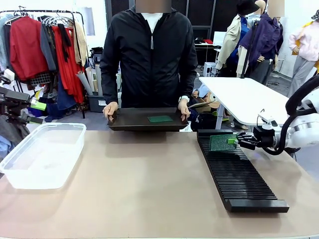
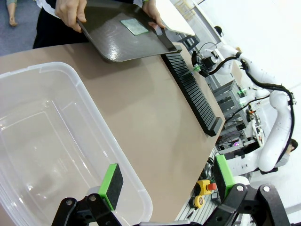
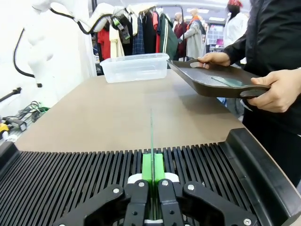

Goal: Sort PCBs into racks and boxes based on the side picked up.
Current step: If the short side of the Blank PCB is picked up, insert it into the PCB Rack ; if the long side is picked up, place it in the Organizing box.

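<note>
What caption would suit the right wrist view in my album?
The right gripper pinches a green PCB upright at the slots of the black rack, while a person holds a dark tray.

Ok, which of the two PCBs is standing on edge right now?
The PCB pinched in the right gripper, upright at the far end of the rack. The other PCB lies flat on the tray the person holds.

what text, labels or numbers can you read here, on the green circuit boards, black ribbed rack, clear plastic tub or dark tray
No text can be read.
Thin green circuit board in the right gripper: markings too small to read.
Second green circuit board on the dark flat tray: too small to read.
Long black ribbed rack, clear plastic tub: no print seen.
Yellow box with red button: too blurred to read.
</note>
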`<action>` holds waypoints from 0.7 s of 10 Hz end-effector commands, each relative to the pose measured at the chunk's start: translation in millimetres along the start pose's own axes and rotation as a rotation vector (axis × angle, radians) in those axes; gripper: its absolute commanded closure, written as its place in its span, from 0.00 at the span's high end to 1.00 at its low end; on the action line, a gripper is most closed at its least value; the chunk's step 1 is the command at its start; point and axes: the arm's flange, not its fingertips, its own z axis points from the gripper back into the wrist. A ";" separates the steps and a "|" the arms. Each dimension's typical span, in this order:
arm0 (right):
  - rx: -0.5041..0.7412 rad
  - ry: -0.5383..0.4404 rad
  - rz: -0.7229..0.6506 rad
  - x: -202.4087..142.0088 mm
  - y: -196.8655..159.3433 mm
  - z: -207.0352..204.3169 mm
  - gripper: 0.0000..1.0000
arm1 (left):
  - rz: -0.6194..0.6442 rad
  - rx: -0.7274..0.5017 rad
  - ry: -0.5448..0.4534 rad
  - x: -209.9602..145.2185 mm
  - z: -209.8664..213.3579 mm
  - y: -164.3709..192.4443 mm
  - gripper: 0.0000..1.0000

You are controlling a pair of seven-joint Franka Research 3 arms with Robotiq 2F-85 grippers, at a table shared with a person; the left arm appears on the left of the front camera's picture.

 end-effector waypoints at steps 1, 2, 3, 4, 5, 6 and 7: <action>0.003 -0.005 -0.013 2.1 9.0 -2.7 0.00 | 0.003 0.000 0.000 0.7 1.0 -2.1 1.00; 0.005 -0.005 -0.013 1.8 9.1 -2.2 0.00 | 0.003 0.000 0.000 0.7 1.0 -2.1 1.00; 0.007 -0.008 -0.009 1.5 9.4 -2.2 0.00 | 0.003 0.000 0.000 0.7 1.0 -2.1 1.00; 0.006 -0.007 -0.011 0.7 9.2 -1.6 0.00 | 0.003 0.000 0.000 0.7 1.0 -2.1 1.00; 0.007 -0.003 -0.010 0.8 9.2 -1.7 0.00 | 0.003 0.000 0.000 0.7 1.0 -2.1 1.00; 0.008 0.011 -0.006 0.2 8.8 -1.8 0.00 | 0.003 0.000 0.000 0.7 1.0 -2.1 1.00; 0.005 0.032 -0.008 -1.9 8.0 -1.8 0.00 | 0.003 0.000 0.000 0.7 1.0 -2.1 1.00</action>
